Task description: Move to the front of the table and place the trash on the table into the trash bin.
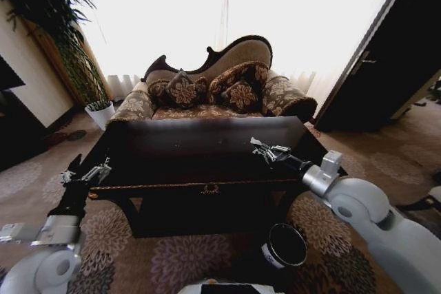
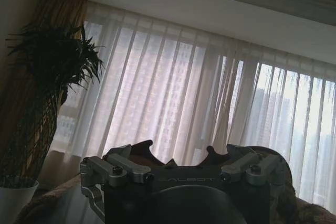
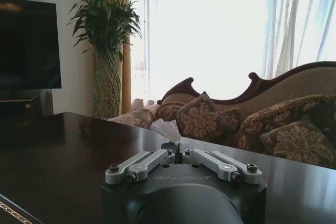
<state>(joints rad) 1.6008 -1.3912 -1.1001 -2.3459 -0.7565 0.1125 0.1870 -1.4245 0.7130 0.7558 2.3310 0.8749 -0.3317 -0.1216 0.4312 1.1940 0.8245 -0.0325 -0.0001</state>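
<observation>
Right gripper [image 3: 176,149], fingers pinched on light, crushable white paper wad [image 3: 166,128] over dark worktop [image 1: 207,146]; left gripper [image 1: 86,173] lower left, fingers open.

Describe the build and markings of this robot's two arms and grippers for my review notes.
Both arms have bulky, rounded light-grey shells narrowing to black forearm sections, with silver cylindrical joints. The left gripper and right gripper share one design: a black housing embossed with GALBOT lettering, topped by silver metal finger linkages fastened with dark screws. No loose cables are visible.
</observation>
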